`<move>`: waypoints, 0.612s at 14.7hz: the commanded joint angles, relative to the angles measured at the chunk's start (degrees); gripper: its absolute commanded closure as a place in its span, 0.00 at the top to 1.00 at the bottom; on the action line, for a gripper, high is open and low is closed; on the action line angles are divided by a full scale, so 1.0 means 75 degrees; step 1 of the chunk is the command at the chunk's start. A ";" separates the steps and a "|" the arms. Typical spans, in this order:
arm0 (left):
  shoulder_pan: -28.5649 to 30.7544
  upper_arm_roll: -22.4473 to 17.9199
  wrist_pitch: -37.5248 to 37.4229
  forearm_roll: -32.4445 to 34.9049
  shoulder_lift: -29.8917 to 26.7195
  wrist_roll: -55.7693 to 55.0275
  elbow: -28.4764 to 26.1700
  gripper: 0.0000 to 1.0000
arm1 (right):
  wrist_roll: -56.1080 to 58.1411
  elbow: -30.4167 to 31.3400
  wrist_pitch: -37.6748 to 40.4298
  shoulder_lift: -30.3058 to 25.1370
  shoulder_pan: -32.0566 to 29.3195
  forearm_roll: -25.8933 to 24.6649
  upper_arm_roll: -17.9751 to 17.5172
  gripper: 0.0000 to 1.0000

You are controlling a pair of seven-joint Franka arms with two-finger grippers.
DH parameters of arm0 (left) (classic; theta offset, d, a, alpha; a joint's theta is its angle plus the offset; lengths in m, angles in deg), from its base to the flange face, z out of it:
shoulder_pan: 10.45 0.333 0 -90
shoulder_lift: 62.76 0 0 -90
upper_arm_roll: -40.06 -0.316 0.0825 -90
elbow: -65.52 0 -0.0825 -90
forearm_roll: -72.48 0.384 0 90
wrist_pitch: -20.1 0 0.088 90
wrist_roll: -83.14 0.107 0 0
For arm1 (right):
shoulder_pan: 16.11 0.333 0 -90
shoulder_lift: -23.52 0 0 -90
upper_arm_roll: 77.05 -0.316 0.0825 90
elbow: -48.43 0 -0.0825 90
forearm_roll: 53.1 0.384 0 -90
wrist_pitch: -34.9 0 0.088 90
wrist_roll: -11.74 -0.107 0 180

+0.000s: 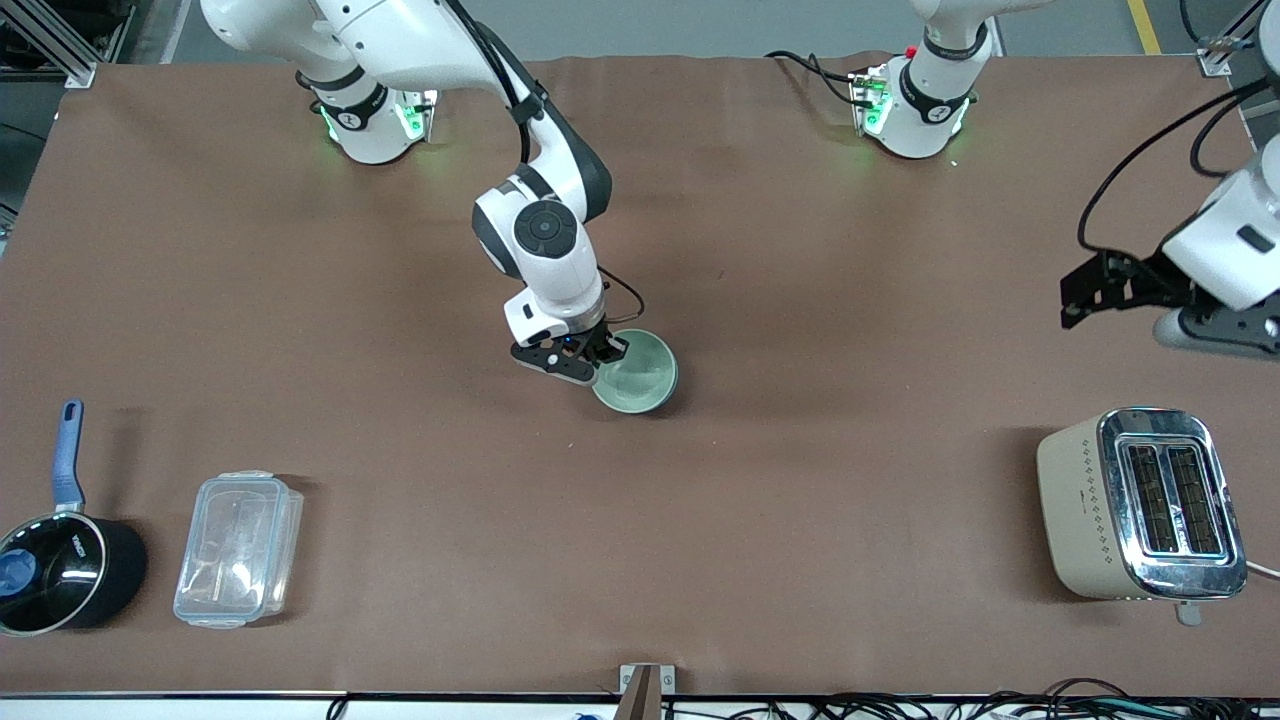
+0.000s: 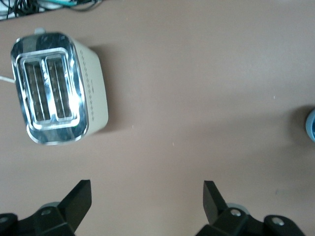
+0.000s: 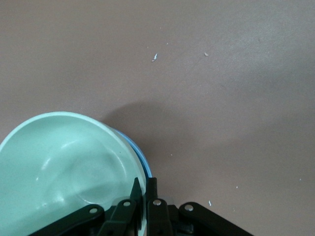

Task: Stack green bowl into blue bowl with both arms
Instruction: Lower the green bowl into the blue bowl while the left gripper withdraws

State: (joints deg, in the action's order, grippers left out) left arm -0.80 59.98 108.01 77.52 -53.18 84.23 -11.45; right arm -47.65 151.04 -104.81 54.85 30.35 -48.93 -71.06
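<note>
The pale green bowl (image 1: 634, 374) (image 3: 69, 167) is in the middle of the table, nested in the blue bowl (image 3: 141, 158), of which only a thin crescent of rim shows beside it. My right gripper (image 1: 603, 352) (image 3: 145, 185) is shut on the green bowl's rim, one finger inside the bowl and one outside. Whether the green bowl rests fully in the blue one I cannot tell. My left gripper (image 1: 1082, 292) (image 2: 146, 190) hangs open and empty over bare table near the toaster, at the left arm's end.
A cream and chrome toaster (image 1: 1140, 505) (image 2: 56, 88) stands near the front camera at the left arm's end. At the right arm's end, near the front edge, are a black saucepan with a blue handle (image 1: 60, 560) and a clear lidded plastic box (image 1: 238, 548).
</note>
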 commanded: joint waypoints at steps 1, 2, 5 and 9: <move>-0.0556 -0.0823 -0.0377 -0.0458 -0.0677 0.0195 -0.0540 1.00 | -0.0227 -0.0064 0.0007 0.0006 0.0086 -0.0169 0.0045 0.07; -0.1058 -0.1466 -0.0483 -0.0623 -0.0830 0.0195 -0.0670 1.00 | -0.0227 -0.0052 0.0007 0.0006 0.0086 -0.0169 0.0034 0.08; -0.1391 -0.1894 -0.0799 -0.0765 -0.1053 0.0067 -0.0799 1.00 | -0.0472 -0.0052 0.0030 0.0006 0.0238 -0.0158 0.0045 0.12; -0.1637 -0.1929 -0.0788 -0.0765 -0.1510 0.0008 -0.1291 1.00 | -0.0484 -0.0064 0.0077 0.0006 0.0203 -0.0158 0.0045 0.55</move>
State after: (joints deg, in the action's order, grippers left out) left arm -11.38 46.51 102.02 72.76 -61.21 84.26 -17.57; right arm -49.58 151.01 -104.64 54.89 31.78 -48.93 -71.11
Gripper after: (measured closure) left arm 0.000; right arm 0.819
